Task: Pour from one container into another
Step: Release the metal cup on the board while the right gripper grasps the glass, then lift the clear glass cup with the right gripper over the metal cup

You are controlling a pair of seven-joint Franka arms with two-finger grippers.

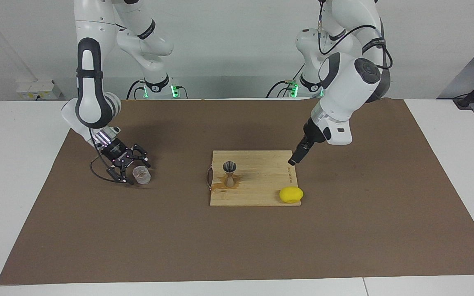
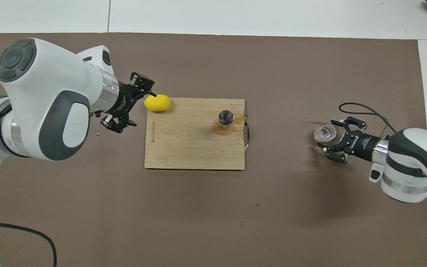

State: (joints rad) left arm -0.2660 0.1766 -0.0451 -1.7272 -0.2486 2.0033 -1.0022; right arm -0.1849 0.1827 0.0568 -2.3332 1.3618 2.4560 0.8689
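Note:
The clear glass tumbler (image 1: 141, 175) (image 2: 324, 132) sits on the brown mat toward the right arm's end of the table. My right gripper (image 1: 138, 173) (image 2: 327, 134) is low at it, open, one fingertip on each side of the glass; I cannot tell if they touch it. The metal jigger (image 1: 229, 173) (image 2: 225, 118) stands upright on the wooden board (image 1: 261, 193) (image 2: 191, 148), a wet stain around its foot. My left gripper (image 1: 293, 160) (image 2: 144, 109) hangs open and holds nothing, over the board's edge toward the left arm's end, beside the lemon.
A yellow lemon (image 1: 291, 194) (image 2: 157, 102) lies at the board's corner farthest from the robots, toward the left arm's end. The board has a metal handle (image 2: 247, 135) on the side facing the tumbler. A brown mat (image 1: 237, 246) covers the table.

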